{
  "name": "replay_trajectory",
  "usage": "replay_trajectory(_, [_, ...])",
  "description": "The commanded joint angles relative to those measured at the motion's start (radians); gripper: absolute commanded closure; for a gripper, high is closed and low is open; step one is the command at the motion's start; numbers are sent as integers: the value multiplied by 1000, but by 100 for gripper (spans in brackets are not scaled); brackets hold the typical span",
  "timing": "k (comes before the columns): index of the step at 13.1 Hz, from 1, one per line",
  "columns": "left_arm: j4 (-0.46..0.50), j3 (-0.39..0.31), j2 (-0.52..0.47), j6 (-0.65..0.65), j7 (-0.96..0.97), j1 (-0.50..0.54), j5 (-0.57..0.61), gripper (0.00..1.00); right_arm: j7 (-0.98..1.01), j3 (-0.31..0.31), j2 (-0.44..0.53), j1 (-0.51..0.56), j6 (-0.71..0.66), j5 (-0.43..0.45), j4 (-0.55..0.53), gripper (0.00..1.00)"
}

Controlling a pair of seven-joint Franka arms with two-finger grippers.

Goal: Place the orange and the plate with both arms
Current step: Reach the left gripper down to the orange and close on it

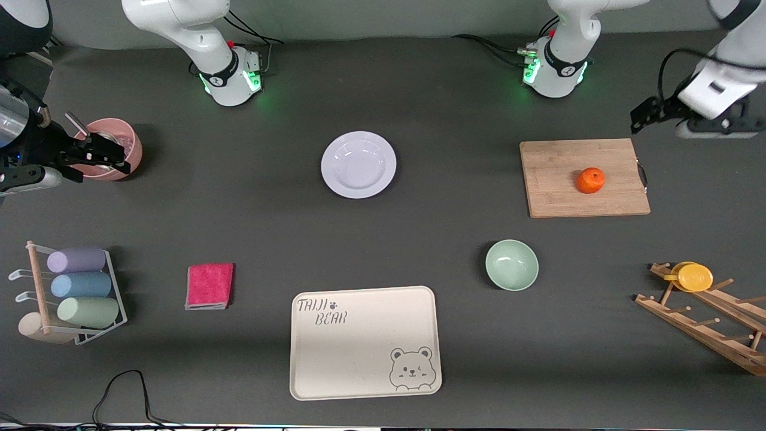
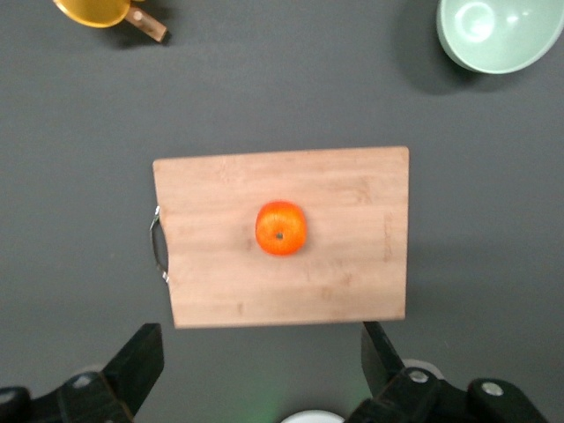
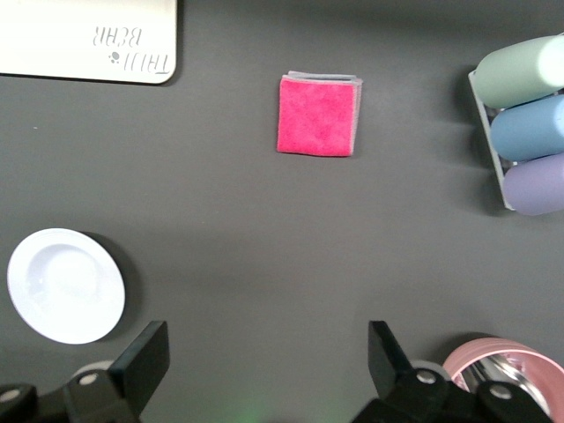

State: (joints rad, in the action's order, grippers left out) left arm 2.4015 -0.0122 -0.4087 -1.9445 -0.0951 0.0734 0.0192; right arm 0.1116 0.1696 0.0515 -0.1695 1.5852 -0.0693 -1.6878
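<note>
Bright orange point(image 1: 590, 180), lavender-white plate point(image 1: 358, 164), pink cloth point(image 1: 209, 285).

The plate point(image 1: 358, 164) looks glossy, the orange point(image 1: 590, 180) finely dimpled. It sits on a matt wooden board point(image 1: 562, 197) with a metal handle point(image 1: 643, 175). The pink cloth point(image 1: 209, 285) looks fuzzy; the table point(image 1: 239, 197) is dull grey.

Orange point(image 1: 590, 180) sitting on cutting board point(image 1: 584, 178) toward the left arm's end of the counter point(image 1: 251, 197). Plate point(image 1: 358, 164) lying mid-counter, tray point(image 1: 365, 342) lying nearer the front camera than it. Bowl point(image 1: 511, 264) resting between tray and board. Folded cloth point(image 1: 209, 285) lying beside the tray, toward the right arm's end.
</note>
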Motion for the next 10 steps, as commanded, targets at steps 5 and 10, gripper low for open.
replay_trajectory(5, [218, 5, 194, -451, 8, 6, 8, 0, -4, 25, 2, -7, -24, -47, -1, 0])
replay_trajectory(10, [321, 5, 319, -710, 9, 6, 8, 0, -4, 25, -13, -7, -27, -107, -1, 0])
